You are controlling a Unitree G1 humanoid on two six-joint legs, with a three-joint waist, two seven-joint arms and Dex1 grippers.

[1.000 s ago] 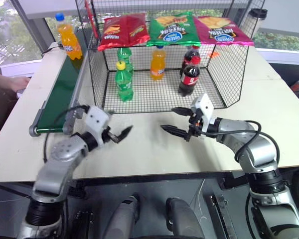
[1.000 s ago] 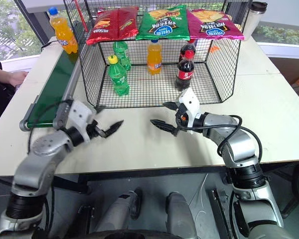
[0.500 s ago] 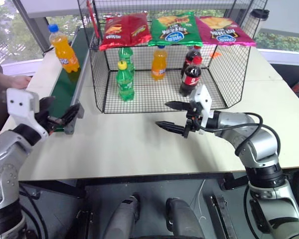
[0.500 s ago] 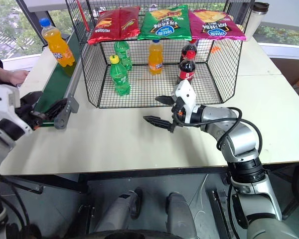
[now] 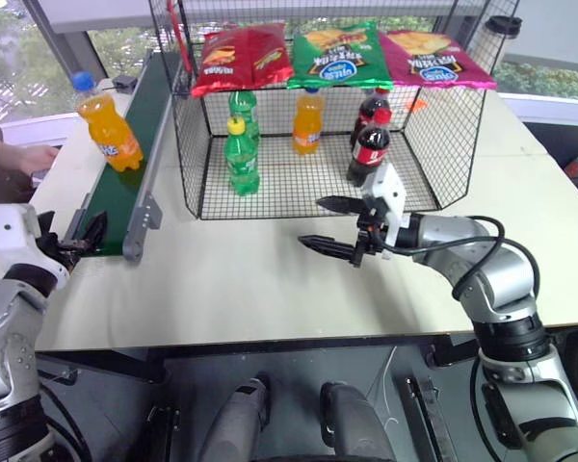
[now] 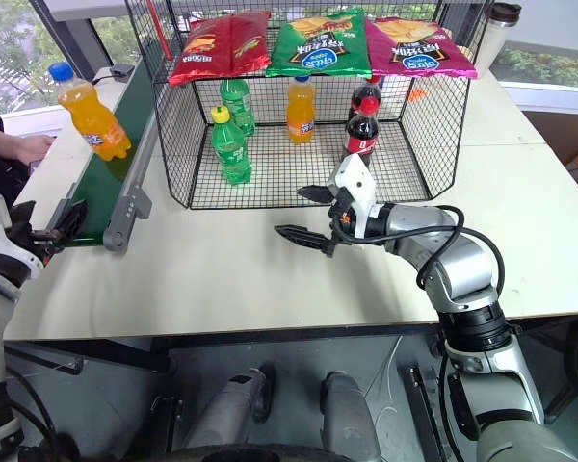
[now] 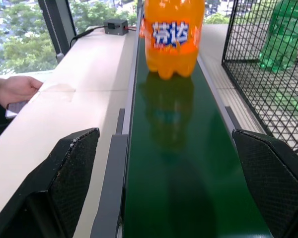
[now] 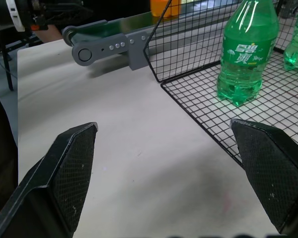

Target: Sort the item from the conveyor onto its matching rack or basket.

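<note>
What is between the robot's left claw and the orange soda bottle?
Only bare green conveyor belt. In the left wrist view, the open left gripper looks straight along it to the orange soda bottle, and nothing stands in the way.

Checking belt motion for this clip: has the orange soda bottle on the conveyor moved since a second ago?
Yes. The orange soda bottle has travelled along the conveyor toward the robot, from level with the wire cage's back to beside its middle.
</note>
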